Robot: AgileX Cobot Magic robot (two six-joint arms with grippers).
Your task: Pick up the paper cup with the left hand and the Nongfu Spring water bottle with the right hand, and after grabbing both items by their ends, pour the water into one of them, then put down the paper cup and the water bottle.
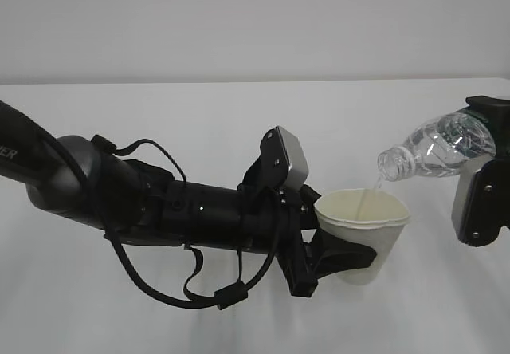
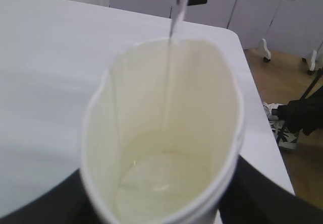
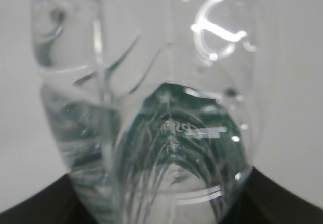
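The white paper cup [image 1: 362, 234] is off the table, squeezed slightly out of round, with my left gripper [image 1: 339, 260] shut on its lower half. From above, the paper cup [image 2: 161, 108] shows its cream inside with a little water [image 2: 161, 183] pooled at the bottom. The clear Nongfu Spring water bottle [image 1: 434, 151] is tilted mouth-down to the left, just above the cup's rim. A thin stream of water [image 1: 365, 196] falls from its mouth into the cup. My right gripper [image 1: 482, 143] is shut on the bottle's base end. Black fingers [image 3: 282, 199] flank the bottle [image 3: 151, 108].
The white table [image 1: 199, 123] runs under both arms. In the left wrist view its far right edge [image 2: 252, 77] gives way to wooden floor [image 2: 292, 82], with shoes and furniture legs beyond.
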